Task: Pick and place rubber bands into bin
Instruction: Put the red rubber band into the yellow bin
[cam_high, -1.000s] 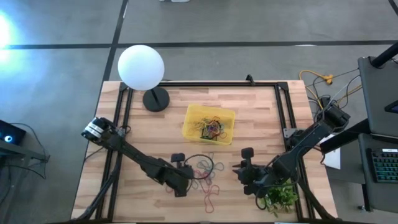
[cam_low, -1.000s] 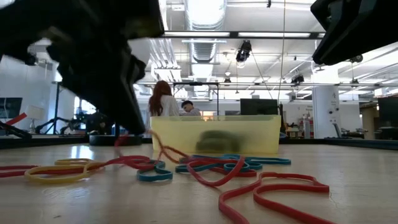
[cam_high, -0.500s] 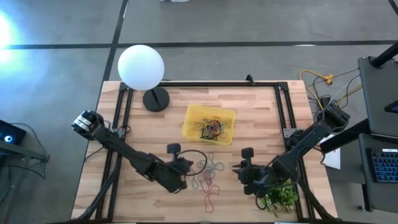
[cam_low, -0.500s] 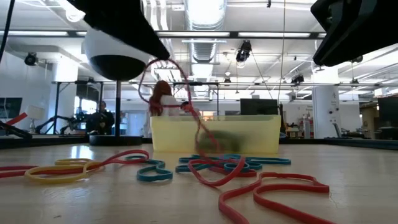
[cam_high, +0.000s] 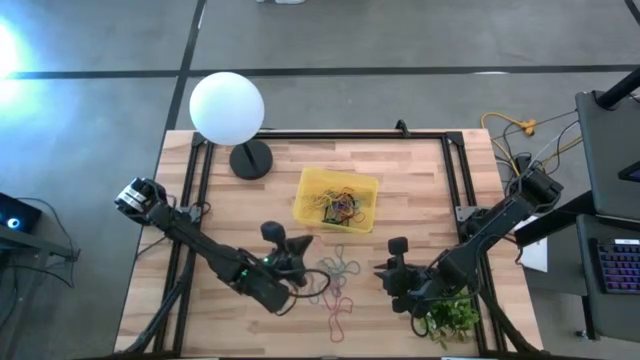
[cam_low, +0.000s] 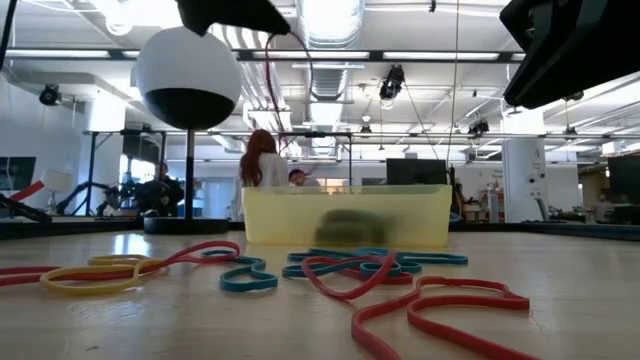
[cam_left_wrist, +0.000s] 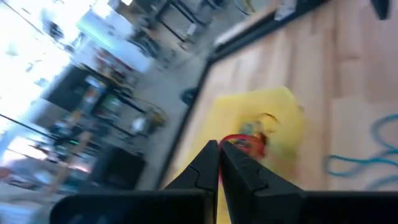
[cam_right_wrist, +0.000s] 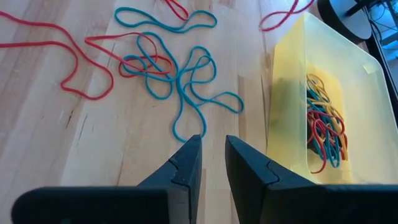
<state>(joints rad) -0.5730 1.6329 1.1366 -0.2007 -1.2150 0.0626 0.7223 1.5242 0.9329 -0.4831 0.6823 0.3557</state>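
My left gripper (cam_high: 303, 245) is raised above the table just near of the yellow bin (cam_high: 335, 200) and is shut on a red rubber band (cam_low: 268, 80). Several loose rubber bands (cam_high: 335, 275) in red, blue and yellow lie flat on the wood between the two grippers. They also show in the low view (cam_low: 330, 270) and the right wrist view (cam_right_wrist: 174, 68). The bin holds a tangle of bands (cam_right_wrist: 323, 130). My right gripper (cam_high: 385, 272) hovers to the right of the pile, narrowly open and empty. My left gripper pinches the red band's upper end (cam_left_wrist: 231, 140) between its two shut fingertips. The fingers slant toward the bin. The band hangs below them as a slack loop (cam_low: 300, 60), lifted clear of the table.
A white globe lamp (cam_high: 227, 108) on a black base stands at the table's far left corner. A small green plant (cam_high: 450, 315) sits at the near right. A black frame runs along the table's edges. People show in the room behind.
My left gripper has risen from the pile of bands and tipped upward, moving toward the bin. The red band has come up with it. Half a second ago its lower end was still in the pile, and now it hangs clear. My right gripper has kept still.
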